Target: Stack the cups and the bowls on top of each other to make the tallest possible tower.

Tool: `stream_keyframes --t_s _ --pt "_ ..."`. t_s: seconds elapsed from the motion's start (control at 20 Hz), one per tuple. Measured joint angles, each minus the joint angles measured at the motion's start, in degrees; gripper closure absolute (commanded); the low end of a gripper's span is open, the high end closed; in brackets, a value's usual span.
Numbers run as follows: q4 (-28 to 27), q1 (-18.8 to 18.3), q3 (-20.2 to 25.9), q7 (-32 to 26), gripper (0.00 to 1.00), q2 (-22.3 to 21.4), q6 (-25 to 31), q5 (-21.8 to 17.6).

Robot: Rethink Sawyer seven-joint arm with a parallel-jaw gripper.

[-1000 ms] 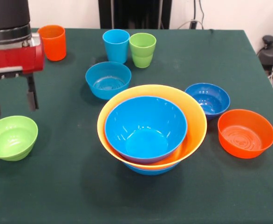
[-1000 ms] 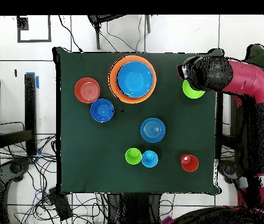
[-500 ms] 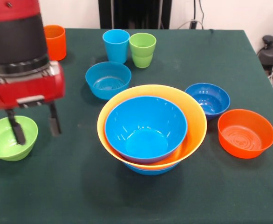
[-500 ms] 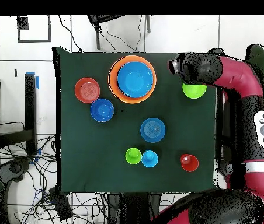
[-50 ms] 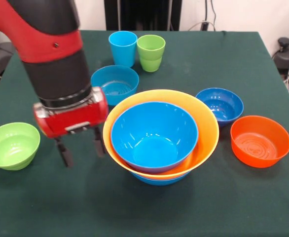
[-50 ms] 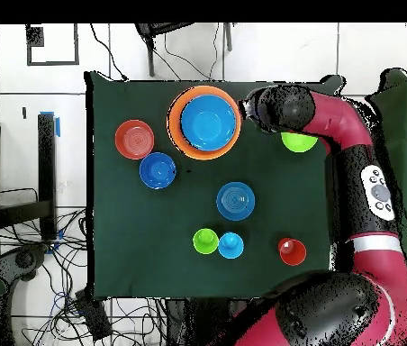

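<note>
Between the lime green bowl [image 5: 12, 145] and the tower [image 5: 160, 136], the claw [image 5: 82, 146] is held well above the green cloth of the counter [image 5: 223, 207], its two dark fingers [image 5: 64, 153] spread apart with nothing between them. The right-hand finger in the front view is seen close to the tower's yellow-orange rim; whether it touches cannot be told. The lime green bowl is left standing alone near the counter's edge, apart from the claw.

The tower is made up of a bright blue bowl nested inside a wide yellow-orange bowl, under which the edge of another bright blue bowl can be seen. It is placed toward the counter's side nearest the front camera.

Beside the tower in the front view, a dark blue bowl [image 5: 220, 104] and an orange bowl [image 5: 260, 140] are set close together, upright and empty. Behind the tower, a light blue bowl [image 5: 114, 84] is partly hidden by the arm [image 5: 51, 54]. Farther back, a light blue cup [image 5: 123, 48] and a lime green cup [image 5: 151, 52] are stood side by side, nearly touching.

From overhead, an orange cup [image 6: 292, 251] is shown near the counter's corner, well apart from the other two cups; in the front view it is covered by the arm.
</note>
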Motion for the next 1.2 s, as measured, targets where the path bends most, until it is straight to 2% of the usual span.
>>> stream_keyframes --t_s 0.15,0.5,1.2 --pt "-0.87 1.19 0.0 0.0 0.0 0.44 0.02 0.02" --pt "-0.95 1.38 0.0 0.0 0.0 -0.47 0.05 0.01" --pt "-2.43 0.56 -0.14 0.0 0.0 -5.4 0.4 -0.07"
